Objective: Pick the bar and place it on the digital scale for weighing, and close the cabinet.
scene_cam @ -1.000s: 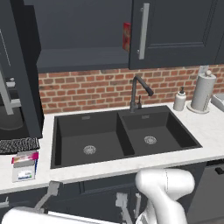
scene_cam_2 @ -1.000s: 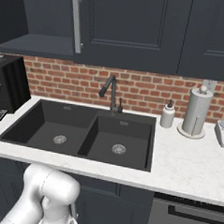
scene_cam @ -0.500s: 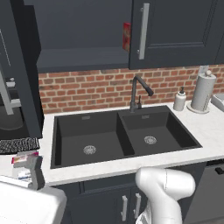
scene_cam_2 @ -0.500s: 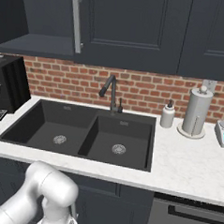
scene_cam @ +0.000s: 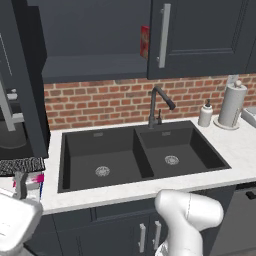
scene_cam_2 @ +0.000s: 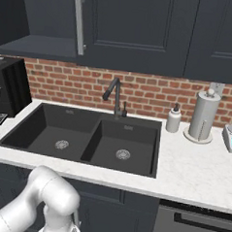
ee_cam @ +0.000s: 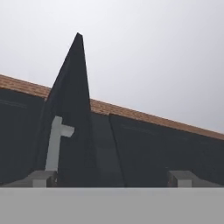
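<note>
The cabinet (scene_cam: 95,42) stands open on its left side. Its left door (scene_cam: 22,85) is swung out, and its right door with a long silver handle (scene_cam: 162,35) is shut. The hand view looks up at that open door, edge-on (ee_cam: 72,122). The pink bar (scene_cam: 36,178) lies at the counter's left end by the speckled mat (scene_cam: 20,166). My white hand (scene_cam: 12,222) sits low, just in front of the bar. My gripper (ee_cam: 113,178) is open, with nothing between its fingertips (ee_cam: 41,177). The digital scale (scene_cam_2: 231,137) sits at the counter's far right.
A black double sink (scene_cam: 140,155) with a dark faucet (scene_cam: 157,105) fills the middle of the white counter (scene_cam_2: 192,166). A soap bottle (scene_cam_2: 173,118) and a paper-towel roll (scene_cam_2: 204,116) stand to the right. A red carton (scene_cam: 145,42) is inside the cabinet. A black appliance (scene_cam_2: 10,85) stands at the left.
My white hand has come up into the lower left of the left base view, in front of the bar. The arm's elbow has hardly moved. The jaws stay open.
</note>
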Motion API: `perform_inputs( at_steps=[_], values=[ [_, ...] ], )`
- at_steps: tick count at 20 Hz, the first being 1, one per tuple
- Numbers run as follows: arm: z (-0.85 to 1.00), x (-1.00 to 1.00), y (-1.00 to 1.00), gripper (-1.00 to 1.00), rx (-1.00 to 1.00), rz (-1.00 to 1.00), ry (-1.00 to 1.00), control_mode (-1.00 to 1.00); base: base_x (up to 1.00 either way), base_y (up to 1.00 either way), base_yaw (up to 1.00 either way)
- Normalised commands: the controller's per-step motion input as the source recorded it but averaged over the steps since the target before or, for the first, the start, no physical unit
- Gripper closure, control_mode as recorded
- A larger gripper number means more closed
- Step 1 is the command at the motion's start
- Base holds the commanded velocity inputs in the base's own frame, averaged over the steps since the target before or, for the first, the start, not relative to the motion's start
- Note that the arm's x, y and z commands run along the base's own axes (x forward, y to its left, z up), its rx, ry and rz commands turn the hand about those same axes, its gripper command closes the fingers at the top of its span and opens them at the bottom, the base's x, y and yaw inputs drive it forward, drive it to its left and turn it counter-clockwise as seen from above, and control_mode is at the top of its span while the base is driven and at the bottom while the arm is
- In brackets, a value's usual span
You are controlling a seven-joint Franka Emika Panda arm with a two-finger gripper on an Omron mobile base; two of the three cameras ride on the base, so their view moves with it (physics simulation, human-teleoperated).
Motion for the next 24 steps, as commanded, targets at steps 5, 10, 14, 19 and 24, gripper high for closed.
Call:
perform_inputs(
  at_steps=[5,10,14,19,24],
  values=[
    [-0.82,0.97,0.24,-1.0,0.13,0.0,-0.01,-1.0,0.0,0.0,0.0],
    [0.0,0.46,0.41,-1.0,0.01,0.0,0.05,-1.0,0.0,0.0,0.0],
    [0.3,0.23,0.11,-1.0,-0.02,0.02,0.23,-1.0,0.0,0.0,0.0],
    [0.53,0.23,0.0,-1.0,-0.03,0.02,0.31,-1.0,0.0,0.0,0.0],
    [0.77,0.24,-0.1,-1.0,-0.03,0.03,0.36,-1.0,0.0,0.0,0.0]
  ],
)
